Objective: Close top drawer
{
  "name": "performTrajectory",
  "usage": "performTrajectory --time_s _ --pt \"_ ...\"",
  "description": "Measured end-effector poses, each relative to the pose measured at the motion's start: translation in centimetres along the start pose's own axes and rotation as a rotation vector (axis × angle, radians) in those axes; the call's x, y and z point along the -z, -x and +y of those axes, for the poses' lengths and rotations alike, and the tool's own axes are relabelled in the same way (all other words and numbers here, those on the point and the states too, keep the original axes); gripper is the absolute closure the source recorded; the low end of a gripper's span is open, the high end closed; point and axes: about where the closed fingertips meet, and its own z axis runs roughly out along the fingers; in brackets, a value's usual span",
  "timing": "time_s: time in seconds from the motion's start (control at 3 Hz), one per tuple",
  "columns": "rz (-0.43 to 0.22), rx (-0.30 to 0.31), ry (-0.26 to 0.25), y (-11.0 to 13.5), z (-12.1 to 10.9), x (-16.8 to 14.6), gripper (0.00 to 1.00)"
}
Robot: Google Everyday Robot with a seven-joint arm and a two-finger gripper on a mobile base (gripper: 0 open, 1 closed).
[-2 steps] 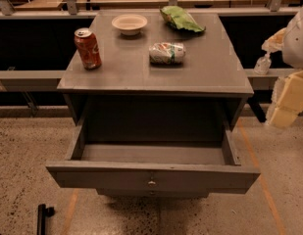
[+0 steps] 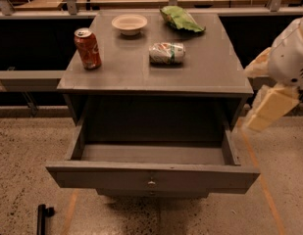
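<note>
The top drawer (image 2: 151,176) of the grey cabinet is pulled far out toward me. It is empty inside, and its small round knob (image 2: 151,183) sits at the middle of the flat front. My gripper (image 2: 269,109), cream-coloured on a white arm, hangs at the right of the cabinet. It is higher than the cabinet top, beside the cabinet's right front corner, and it touches nothing. The lower drawers are hidden under the open one.
On the cabinet top (image 2: 210,75) stand a red soda can (image 2: 87,48), a white bowl (image 2: 129,23), a green chip bag (image 2: 181,19) and a crushed can lying on its side (image 2: 166,53). A black object (image 2: 41,217) lies on the floor at the front left. A rail runs behind.
My gripper has moved a little left and down, closer to the cabinet's right side. The drawer stays open as before.
</note>
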Motion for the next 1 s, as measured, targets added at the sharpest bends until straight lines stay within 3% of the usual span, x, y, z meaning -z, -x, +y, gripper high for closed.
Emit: performTrajectory --time_s 0.33,1.0 --pt "-0.026 0.000 0.057 0.6 1.7 -4.6 0.49" --pt "-0.094 0.012 0.088 -0.8 7.6 -14.3 0.96"
